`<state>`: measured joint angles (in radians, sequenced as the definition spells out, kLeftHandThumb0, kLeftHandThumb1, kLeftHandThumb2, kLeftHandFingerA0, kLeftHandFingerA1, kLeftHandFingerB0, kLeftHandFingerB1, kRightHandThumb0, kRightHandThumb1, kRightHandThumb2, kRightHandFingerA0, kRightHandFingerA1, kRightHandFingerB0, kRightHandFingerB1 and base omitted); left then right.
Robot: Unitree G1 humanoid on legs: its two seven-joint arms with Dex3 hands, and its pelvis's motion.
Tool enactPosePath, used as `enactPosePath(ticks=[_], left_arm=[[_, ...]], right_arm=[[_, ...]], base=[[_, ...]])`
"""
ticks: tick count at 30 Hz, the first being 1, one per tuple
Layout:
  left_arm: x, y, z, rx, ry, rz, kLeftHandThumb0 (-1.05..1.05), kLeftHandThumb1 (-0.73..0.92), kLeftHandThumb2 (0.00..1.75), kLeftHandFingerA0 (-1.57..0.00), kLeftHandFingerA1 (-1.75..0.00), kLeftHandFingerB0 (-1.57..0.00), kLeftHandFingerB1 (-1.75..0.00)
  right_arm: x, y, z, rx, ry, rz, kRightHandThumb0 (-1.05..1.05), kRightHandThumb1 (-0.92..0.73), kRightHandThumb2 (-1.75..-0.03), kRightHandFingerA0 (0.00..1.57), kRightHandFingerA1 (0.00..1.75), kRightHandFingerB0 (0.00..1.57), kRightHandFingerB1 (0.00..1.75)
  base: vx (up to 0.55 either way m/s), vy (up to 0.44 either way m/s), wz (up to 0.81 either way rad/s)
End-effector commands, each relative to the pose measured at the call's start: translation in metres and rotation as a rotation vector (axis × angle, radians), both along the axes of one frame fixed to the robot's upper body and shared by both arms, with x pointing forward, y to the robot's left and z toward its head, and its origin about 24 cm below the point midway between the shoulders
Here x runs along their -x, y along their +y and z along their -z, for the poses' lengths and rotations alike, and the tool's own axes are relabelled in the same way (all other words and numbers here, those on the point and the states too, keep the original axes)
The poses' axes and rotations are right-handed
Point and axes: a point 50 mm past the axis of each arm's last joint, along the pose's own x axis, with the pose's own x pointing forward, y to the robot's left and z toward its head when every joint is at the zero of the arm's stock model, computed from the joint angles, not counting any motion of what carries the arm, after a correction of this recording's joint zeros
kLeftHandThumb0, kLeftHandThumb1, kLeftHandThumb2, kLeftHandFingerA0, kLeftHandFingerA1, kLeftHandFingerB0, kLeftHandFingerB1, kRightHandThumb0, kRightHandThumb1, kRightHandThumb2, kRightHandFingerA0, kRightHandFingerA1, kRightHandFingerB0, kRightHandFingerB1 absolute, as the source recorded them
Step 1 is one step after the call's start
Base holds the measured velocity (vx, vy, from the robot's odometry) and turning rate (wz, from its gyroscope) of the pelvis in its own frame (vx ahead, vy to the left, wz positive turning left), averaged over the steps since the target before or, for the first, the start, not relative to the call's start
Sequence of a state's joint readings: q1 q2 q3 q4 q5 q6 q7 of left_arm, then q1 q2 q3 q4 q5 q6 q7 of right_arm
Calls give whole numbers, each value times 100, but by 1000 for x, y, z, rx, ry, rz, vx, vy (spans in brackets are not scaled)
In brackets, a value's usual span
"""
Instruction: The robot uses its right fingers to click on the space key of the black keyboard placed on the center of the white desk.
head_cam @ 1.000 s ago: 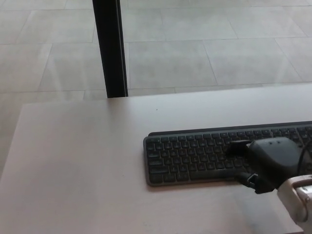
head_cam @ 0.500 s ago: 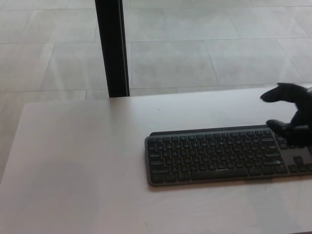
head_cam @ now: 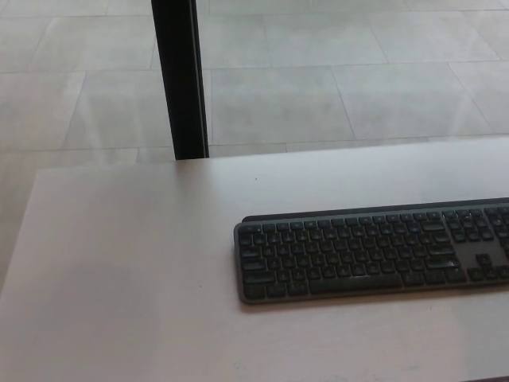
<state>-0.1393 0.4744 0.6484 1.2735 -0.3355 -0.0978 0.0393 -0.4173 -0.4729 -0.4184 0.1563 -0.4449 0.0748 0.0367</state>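
Head view shows me neither hand, so I can't tell their state; the black keyboard (head_cam: 374, 253) lower right looks rigid, its space key (head_cam: 355, 282) light-touch.

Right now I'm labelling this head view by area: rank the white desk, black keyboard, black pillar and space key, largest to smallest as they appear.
1. white desk
2. black keyboard, cropped at the right edge
3. black pillar, nearer the keyboard's area than the order suggests
4. space key
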Motion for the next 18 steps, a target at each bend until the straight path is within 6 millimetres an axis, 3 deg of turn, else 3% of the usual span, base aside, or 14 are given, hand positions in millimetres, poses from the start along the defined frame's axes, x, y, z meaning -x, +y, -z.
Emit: enactPosePath(ticks=[1,4,5,7,8,9,10,11,12,13,14,17,18], left_arm=[[16,7,-1,-17,4,-51,-54,74,62,-69,-68,-59,-56],[16,6,0,-13,3,-55,-54,74,62,-69,-68,-59,-56],[17,6,0,-17,7,-48,-55,75,62,-68,-69,-55,-54],[18,7,-1,-22,15,-40,-54,76,62,-68,-68,-55,-53],[17,7,-1,-3,-1,-63,-52,75,62,-69,-70,-56,-56],[16,6,0,-2,2,-61,-53,74,62,-68,-71,-56,-56],[16,5,1,-1,0,-58,-52,75,62,-67,-70,-56,-56],[17,5,1,0,6,-57,-54,75,62,-69,-69,-55,-54],[18,5,2,-4,16,-55,-55,75,62,-69,-68,-54,-54],[19,5,2,-10,20,-52,-55,75,62,-69,-68,-54,-54],[21,6,1,-11,21,-51,-54,76,63,-70,-70,-53,-54],[21,7,1,-12,33,-49,-54,77,63,-70,-69,-54,-54],[20,6,1,-12,28,-52,-54,76,63,-69,-69,-54,-54]], right_arm=[[161,-157,74,-1118,-760,669,-61,-52,-64,89,90,87,96],[166,-159,78,-1151,-801,695,-61,-52,-64,89,90,87,96],[174,-161,88,-1192,-841,735,-64,-59,-68,79,97,87,117],[191,-163,110,-1280,-933,839,-64,-60,-70,79,99,85,115],[197,-161,124,-1344,-968,883,-63,-59,-73,82,109,84,130],[200,-160,131,-1366,-975,896,-62,-60,-74,85,114,76,131],[202,-158,137,-1374,-964,904,-61,-57,-77,81,112,86,140],[202,-157,141,-1380,-958,910,-61,-53,-81,100,123,90,138],[202,-154,146,-1382,-935,920,-59,-51,-82,84,117,97,142],[202,-152,150,-1381,-907,927,-59,-51,-82,84,117,97,142],[196,-145,162,-1391,-836,944,-61,-63,-74,82,110,71,122],[188,-137,174,-1396,-755,946,-62,-63,-72,86,109,71,123],[184,-134,176,-1401,-751,939,-61,-61,-77,86,110,71,133]], base=[[0,0,0],[0,0,0],[0,0,0],[0,0,0],[0,0,0],[0,0,0],[0,0,0],[0,0,0],[0,0,0],[0,0,0],[0,0,0],[0,0,0],[0,0,0]])
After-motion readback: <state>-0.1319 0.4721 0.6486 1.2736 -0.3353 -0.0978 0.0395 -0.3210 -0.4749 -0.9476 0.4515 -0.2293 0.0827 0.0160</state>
